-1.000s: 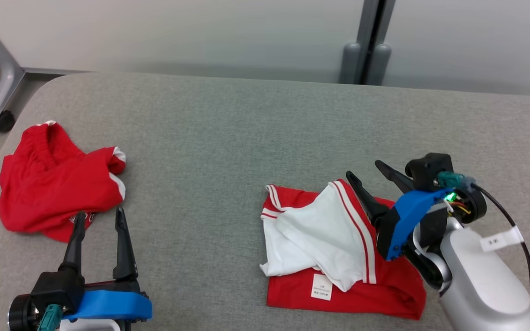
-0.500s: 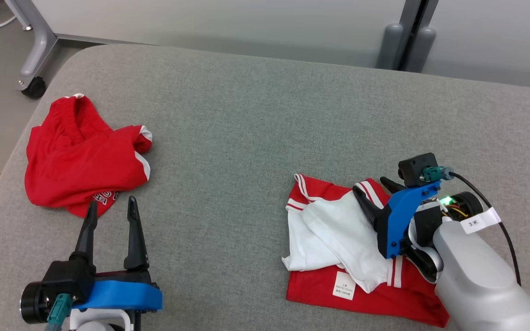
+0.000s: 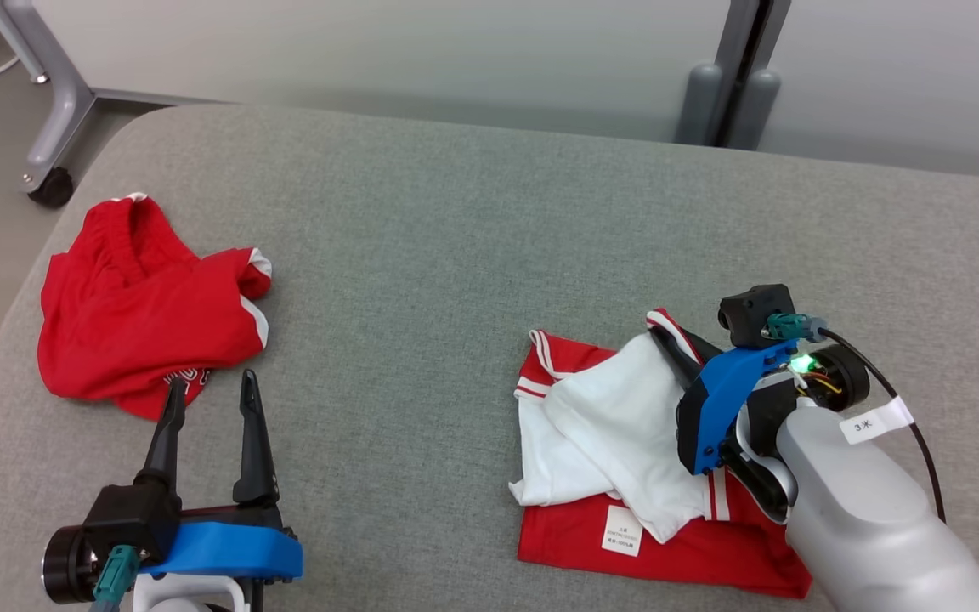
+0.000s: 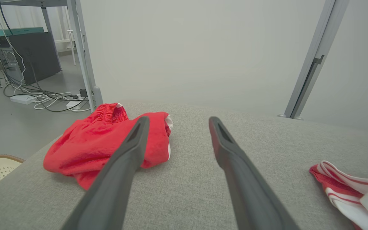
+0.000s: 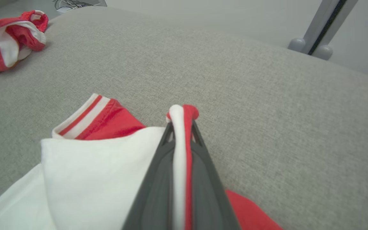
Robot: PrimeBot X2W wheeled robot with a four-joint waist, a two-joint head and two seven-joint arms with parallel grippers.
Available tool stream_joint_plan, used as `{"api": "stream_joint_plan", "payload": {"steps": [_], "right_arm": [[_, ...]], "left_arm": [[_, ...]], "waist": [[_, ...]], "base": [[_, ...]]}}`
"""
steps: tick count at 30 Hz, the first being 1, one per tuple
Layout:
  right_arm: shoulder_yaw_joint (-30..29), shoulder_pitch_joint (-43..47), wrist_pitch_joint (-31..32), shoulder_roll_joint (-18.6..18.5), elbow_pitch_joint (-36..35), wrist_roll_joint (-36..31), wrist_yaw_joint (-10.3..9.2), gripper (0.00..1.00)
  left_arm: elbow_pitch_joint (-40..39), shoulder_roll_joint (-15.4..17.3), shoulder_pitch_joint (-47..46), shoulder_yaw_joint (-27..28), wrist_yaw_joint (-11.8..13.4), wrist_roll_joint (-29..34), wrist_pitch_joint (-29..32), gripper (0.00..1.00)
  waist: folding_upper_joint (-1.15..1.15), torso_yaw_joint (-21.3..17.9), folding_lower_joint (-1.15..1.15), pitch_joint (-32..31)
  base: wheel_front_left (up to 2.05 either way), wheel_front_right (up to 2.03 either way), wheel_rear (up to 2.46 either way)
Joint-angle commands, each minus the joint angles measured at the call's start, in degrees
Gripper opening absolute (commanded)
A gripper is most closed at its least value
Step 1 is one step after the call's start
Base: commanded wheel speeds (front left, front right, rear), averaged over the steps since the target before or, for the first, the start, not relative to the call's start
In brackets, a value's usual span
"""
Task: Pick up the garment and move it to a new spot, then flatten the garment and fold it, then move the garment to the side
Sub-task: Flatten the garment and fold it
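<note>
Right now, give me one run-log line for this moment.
right gripper: shut on red-and-white garment, striped edge | left gripper: open, empty, near crumpled red garment | rest of garment on grey table

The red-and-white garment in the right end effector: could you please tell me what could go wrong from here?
1. The right end effector is shut on just the striped hem, so the fabric might slip out during a lift.
2. The red-and-white garment lies in loose overlapping layers and is held at one point, so it may come up bunched.
3. The open left end effector sits close to the crumpled red garment and could snag it.
</note>
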Motion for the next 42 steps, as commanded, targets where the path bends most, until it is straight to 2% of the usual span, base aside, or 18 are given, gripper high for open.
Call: {"api": "stream_joint_plan", "payload": {"steps": [1,10,21,22,23,24,25,29,32,42], "right_arm": [[0.4,0.1,-1.0,-0.3,-0.5,0.4,0.01,0.0],[4.2,6.9,-7.2,-2.1,-10.6,3.0,0.01,0.0],[4.5,19.2,-6.1,-2.4,-28.0,1.5,0.01,0.0],[4.7,20.4,-5.8,-2.2,-29.2,1.2,0.01,0.09],[4.9,21.4,-5.3,-2.0,-30.1,1.0,0.01,0.46],[4.9,22.4,-4.8,-1.8,-31.0,0.9,0.01,0.95],[5.1,23.2,-4.6,-1.7,-32.0,0.8,0.01,1.0],[6.2,26.5,-3.6,-1.3,-35.8,0.3,0.01,1.0],[5.1,28.5,-4.1,-1.4,-38.7,0.0,0.01,1.0],[-4.9,34.8,-5.5,-1.1,-46.2,-1.6,0.01,1.0]], "left_arm": [[0.1,0.0,0.3,0.0,0.2,0.4,-0.3,1.0],[-0.4,0.0,2.7,1.1,0.5,0.0,-0.3,1.0],[-1.0,0.0,4.3,1.6,0.5,0.2,-0.3,1.0],[-1.0,-0.1,4.3,1.5,0.5,0.2,-0.3,1.0],[-1.0,-0.1,4.3,1.4,0.5,0.2,-0.3,1.0],[-1.0,0.0,4.3,1.3,0.5,0.2,-0.3,1.0],[-0.9,0.0,4.3,1.3,0.5,0.3,-0.3,1.0],[-0.9,0.0,4.5,1.4,0.4,0.3,-0.3,1.0],[-1.0,0.0,4.7,1.7,0.3,0.4,-0.3,1.0],[-1.6,0.0,5.8,2.5,0.2,1.2,-0.3,1.0]], "waist": [[0.0,-0.5,0.0,-0.6],[0.0,-3.2,0.0,-3.1],[0.0,-5.7,0.0,-4.5],[0.0,-5.8,0.0,-4.5],[0.0,-5.8,0.0,-4.6],[0.0,-5.8,0.0,-4.7],[0.0,-5.8,0.0,-4.7],[0.0,-6.0,0.0,-5.0],[0.0,-6.3,0.0,-5.3],[0.0,-8.8,0.0,-6.5]], "base": [[0.0,0.0,0.0],[0.0,0.0,0.0],[0.0,0.0,0.0],[0.0,0.0,0.0],[0.0,0.0,0.0],[0.0,0.0,0.0],[0.0,0.0,0.0],[0.0,0.0,0.0],[0.0,0.0,0.0],[0.0,0.0,0.0]]}}
